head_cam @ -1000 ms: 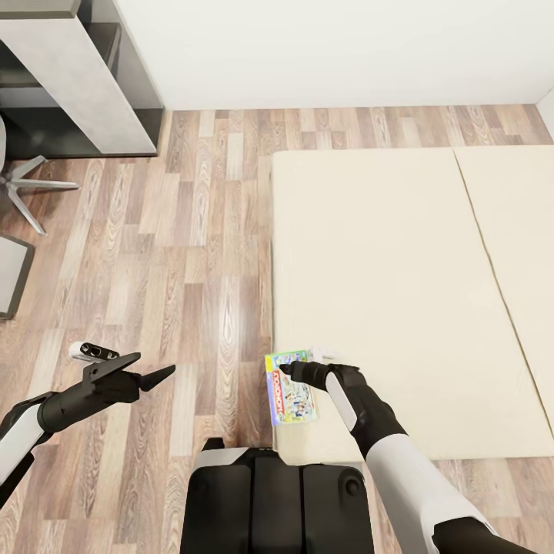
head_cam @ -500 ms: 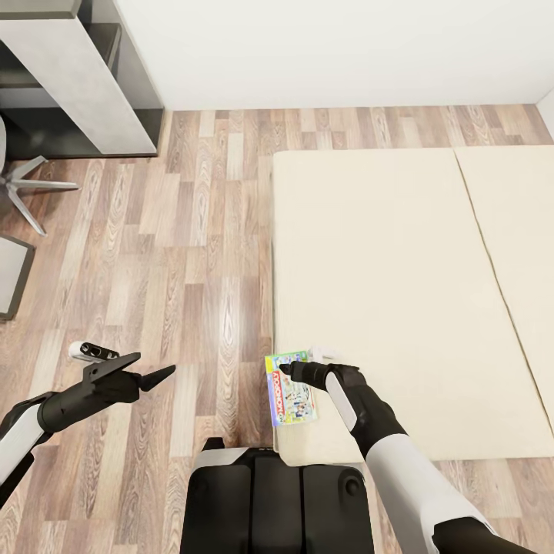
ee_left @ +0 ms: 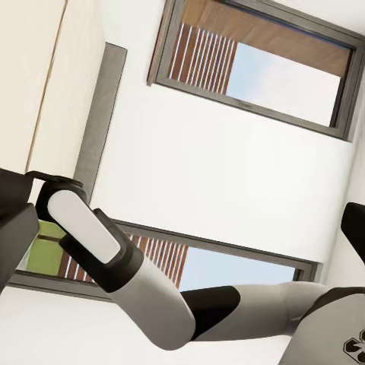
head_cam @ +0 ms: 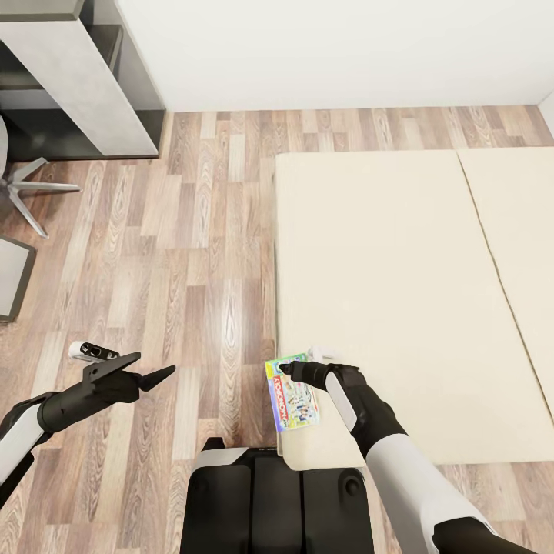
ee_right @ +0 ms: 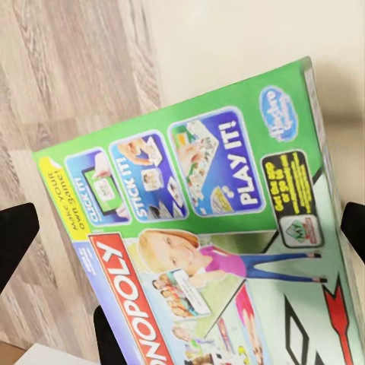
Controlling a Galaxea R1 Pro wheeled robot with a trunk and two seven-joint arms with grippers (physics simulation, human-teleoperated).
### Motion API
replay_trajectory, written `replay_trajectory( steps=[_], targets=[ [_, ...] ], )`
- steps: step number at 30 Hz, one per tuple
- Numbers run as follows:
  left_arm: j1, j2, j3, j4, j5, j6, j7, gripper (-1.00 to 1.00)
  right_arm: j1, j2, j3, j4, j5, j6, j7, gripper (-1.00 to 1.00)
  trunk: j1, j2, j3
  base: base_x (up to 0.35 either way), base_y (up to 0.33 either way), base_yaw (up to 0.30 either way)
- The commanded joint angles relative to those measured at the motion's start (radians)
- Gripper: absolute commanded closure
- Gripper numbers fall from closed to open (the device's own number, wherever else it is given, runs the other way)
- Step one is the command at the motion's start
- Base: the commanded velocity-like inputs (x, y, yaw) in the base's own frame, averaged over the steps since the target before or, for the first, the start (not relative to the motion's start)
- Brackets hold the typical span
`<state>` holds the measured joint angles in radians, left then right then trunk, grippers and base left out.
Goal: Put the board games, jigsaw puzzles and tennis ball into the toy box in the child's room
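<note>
Nearest the robot, the right tool [head_cam: 296,371] is open over the far short end of the Monopoly box [head_cam: 292,392], not gripping it. The box lies on the bed's [head_cam: 400,292] near left corner, half over the mattress edge and half over the wood floor [head_cam: 192,254]. In the right wrist view the green lid of the Monopoly box [ee_right: 213,251] sits between two dark fingertips [ee_right: 15,236], with floor and mattress behind it.

To the left, the left tool [head_cam: 150,371] hovers over the floor with its two fingers spread apart, holding nothing.

Farther off, the rest of the cream mattress is bare (no second game box can be seen on it). Beyond the floor, at the far left, stands a grey desk end [head_cam: 85,77] with a chair base [head_cam: 23,188] beside it.

As a judgement, the task looks early to mid way: one bed game is under the right tool but must still be gripped and carried to the toy box, and the table's items cannot be checked from here.
</note>
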<state>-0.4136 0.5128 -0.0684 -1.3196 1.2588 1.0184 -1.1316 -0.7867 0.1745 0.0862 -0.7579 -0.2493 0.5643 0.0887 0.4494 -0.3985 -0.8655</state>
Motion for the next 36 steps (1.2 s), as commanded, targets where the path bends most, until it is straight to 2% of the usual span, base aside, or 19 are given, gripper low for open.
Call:
replay_trajectory(
  steps=[1, 36],
  targets=[
    [-0.001, 0.001, -0.002, 0.000, 0.004, 0.005, -0.002, -1.00, 0.000, 0.000, 0.000, -0.001, 0.001, 0.005, 0.002, -1.00, 0.001, -0.002, -0.001, 0.000, 0.000, 0.000],
    [-0.001, 0.001, -0.002, 0.000, 0.004, 0.005, -0.002, -1.00, 0.000, 0.000, 0.000, -0.001, 0.001, 0.005, 0.003, -1.00, 0.001, -0.002, -0.001, 0.000, 0.018, 0.000]
  ],
)
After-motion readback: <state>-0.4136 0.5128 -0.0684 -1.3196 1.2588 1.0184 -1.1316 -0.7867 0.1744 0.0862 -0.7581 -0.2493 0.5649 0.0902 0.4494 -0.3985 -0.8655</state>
